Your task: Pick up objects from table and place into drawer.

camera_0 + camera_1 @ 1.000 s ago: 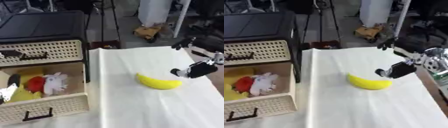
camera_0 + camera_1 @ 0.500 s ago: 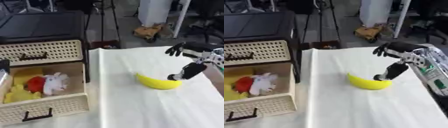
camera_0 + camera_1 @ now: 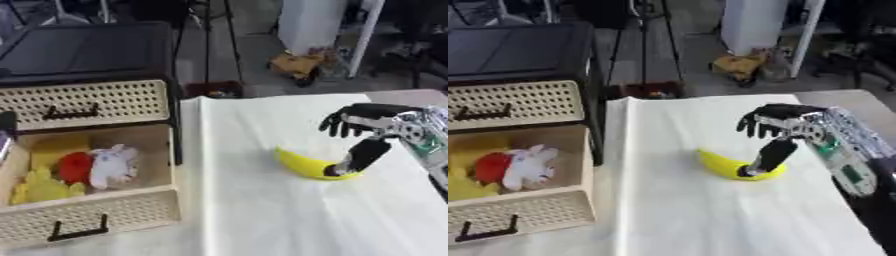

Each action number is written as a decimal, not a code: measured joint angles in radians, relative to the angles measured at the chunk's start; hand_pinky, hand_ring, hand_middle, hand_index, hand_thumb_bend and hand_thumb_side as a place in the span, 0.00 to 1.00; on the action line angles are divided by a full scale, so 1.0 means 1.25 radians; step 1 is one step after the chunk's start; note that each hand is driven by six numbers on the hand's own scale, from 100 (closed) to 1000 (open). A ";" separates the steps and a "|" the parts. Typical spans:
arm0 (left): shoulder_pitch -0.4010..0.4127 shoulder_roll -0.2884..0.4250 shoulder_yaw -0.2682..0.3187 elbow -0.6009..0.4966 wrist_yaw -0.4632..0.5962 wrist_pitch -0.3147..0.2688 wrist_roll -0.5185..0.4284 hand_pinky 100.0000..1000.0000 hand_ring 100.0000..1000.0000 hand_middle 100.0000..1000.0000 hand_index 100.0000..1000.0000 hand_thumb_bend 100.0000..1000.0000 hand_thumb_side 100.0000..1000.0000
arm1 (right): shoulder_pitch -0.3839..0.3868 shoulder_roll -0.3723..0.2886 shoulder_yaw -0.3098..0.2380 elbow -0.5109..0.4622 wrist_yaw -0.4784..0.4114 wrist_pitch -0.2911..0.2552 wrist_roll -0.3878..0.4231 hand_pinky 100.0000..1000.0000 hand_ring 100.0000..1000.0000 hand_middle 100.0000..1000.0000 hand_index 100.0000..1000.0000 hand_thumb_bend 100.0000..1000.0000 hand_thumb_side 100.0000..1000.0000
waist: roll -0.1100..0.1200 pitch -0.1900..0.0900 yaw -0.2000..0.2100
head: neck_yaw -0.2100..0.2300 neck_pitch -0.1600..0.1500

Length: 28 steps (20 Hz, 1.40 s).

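Note:
A yellow banana (image 3: 302,165) lies on the white cloth right of the middle. My right hand (image 3: 378,121) arches over its right end. The fingers (image 3: 341,125) are spread and bent above it, apart from it. The thumb (image 3: 359,156) points down with its tip on the banana's right end. The open lower drawer (image 3: 96,216) at the left holds a white and red plush toy (image 3: 105,164) and yellow things (image 3: 39,186). A dark sliver at the left edge, by the drawer, may be my left hand (image 3: 5,134); no more of it shows.
The black cabinet (image 3: 87,50) stands at the back left, its upper drawer (image 3: 83,102) closed. The white cloth (image 3: 262,215) stops short of the table's right edge, where my forearm (image 3: 846,160) reaches in above the table. Clutter stands on the floor beyond the table's far edge.
My right hand has sunk toward the banana, its fingers spreading and its thumb coming down onto the right end. The dark piece at the left edge has moved only a little.

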 measured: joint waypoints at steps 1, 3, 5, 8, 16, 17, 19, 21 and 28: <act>0.000 0.000 0.000 0.000 0.000 0.001 0.000 0.00 0.00 0.00 0.89 0.00 0.44 | 0.001 0.003 0.005 0.000 0.007 0.003 -0.002 0.63 0.70 0.65 0.82 0.49 0.32 | -0.001 0.000 0.000 | 0.000 0.000; 0.001 -0.003 0.000 0.000 0.000 0.002 -0.002 0.00 0.00 0.00 0.88 0.00 0.45 | 0.003 0.010 0.012 0.000 0.018 0.007 -0.006 0.63 0.71 0.65 0.80 0.48 0.31 | -0.004 0.000 0.000 | 0.000 0.000; 0.003 -0.006 0.000 0.000 -0.001 0.002 -0.002 0.00 0.00 0.00 0.88 0.00 0.45 | 0.007 0.016 0.019 0.001 0.026 0.009 -0.009 0.63 0.71 0.65 0.79 0.47 0.30 | -0.005 0.000 0.001 | 0.001 0.000; 0.005 -0.007 0.000 0.000 -0.003 0.002 -0.003 0.00 0.00 0.00 0.88 0.00 0.45 | 0.011 0.025 0.029 0.011 0.034 0.011 -0.014 0.62 0.70 0.63 0.77 0.45 0.29 | -0.004 0.001 0.003 | 0.001 -0.002; 0.008 -0.014 0.000 0.000 -0.008 -0.001 -0.006 0.00 0.00 0.00 0.88 0.00 0.45 | 0.013 0.051 0.038 0.065 0.039 0.025 -0.046 0.61 0.69 0.60 0.74 0.41 0.27 | -0.002 0.005 0.008 | 0.001 -0.006; 0.008 -0.014 0.000 0.000 -0.009 -0.001 -0.006 0.00 0.00 0.00 0.88 0.00 0.45 | 0.011 0.052 0.038 0.072 0.039 0.027 -0.050 0.60 0.69 0.60 0.74 0.40 0.28 | -0.002 0.005 0.008 | 0.001 -0.007; 0.009 -0.014 0.000 0.000 -0.010 -0.001 -0.007 0.00 0.00 0.00 0.87 0.00 0.45 | 0.007 0.056 0.038 0.088 0.039 0.031 -0.061 0.60 0.68 0.59 0.73 0.37 0.30 | -0.002 0.006 0.010 | 0.000 -0.007; 0.013 -0.014 0.000 0.000 -0.011 -0.002 -0.007 0.00 0.00 0.00 0.87 0.00 0.45 | 0.007 0.062 0.039 0.104 0.039 0.035 -0.070 0.60 0.68 0.58 0.73 0.34 0.32 | -0.002 0.008 0.011 | 0.000 -0.007; 0.017 -0.020 0.000 0.000 -0.018 -0.002 -0.008 0.00 0.00 0.00 0.87 0.00 0.45 | 0.007 0.068 0.034 0.123 0.038 0.049 -0.102 0.60 0.69 0.59 0.73 0.33 0.34 | 0.000 0.010 0.012 | 0.000 -0.007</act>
